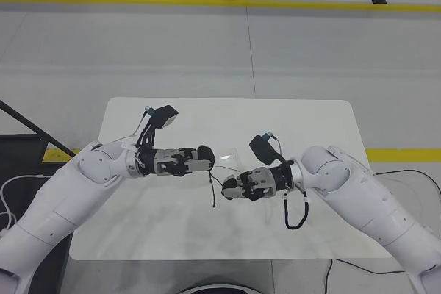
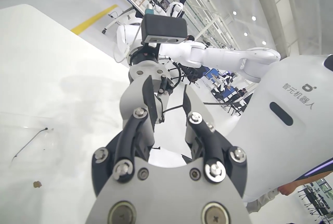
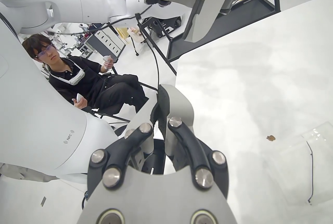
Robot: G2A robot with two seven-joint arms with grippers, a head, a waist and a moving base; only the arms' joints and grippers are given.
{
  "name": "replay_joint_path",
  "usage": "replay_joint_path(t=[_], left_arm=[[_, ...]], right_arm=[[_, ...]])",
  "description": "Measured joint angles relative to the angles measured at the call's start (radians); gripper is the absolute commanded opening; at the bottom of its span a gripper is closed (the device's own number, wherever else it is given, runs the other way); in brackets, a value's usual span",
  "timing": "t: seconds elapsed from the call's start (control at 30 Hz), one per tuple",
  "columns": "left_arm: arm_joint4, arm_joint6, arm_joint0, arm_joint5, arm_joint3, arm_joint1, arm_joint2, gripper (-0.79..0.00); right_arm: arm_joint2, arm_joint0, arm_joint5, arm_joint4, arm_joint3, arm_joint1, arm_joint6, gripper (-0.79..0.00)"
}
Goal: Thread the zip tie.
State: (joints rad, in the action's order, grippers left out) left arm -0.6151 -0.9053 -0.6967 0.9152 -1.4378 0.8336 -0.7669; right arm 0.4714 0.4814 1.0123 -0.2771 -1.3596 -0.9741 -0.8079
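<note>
Partway, seemingly. Clamped between the fingers of the right gripper [image 3: 158,105], raised above the white table [image 1: 169,228]: thin black plastic zip tie [image 3: 157,61]. Fingers of the left gripper [image 2: 167,95] apart, straddling it without gripping. No loop visible; tail already through head, pulling it further through left to do.

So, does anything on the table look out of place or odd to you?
Yes, one thing: a small brown scrap lies on the white table, a little apart from the clear plastic sheet that has a spare zip tie on it. It looks like stray debris rather than part of the job; what it is cannot be told.
</note>
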Motion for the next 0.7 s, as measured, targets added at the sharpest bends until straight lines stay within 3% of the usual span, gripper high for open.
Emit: replay_joint_path(t=[0.7], left_arm=[[-0.054, 0.062, 0.091, 0.062, 0.013, -0.042, 0.152, -0.517]], right_arm=[[0.005, -0.001, 0.000, -0.018, 0.010, 0.002, 0.000, -0.785]])
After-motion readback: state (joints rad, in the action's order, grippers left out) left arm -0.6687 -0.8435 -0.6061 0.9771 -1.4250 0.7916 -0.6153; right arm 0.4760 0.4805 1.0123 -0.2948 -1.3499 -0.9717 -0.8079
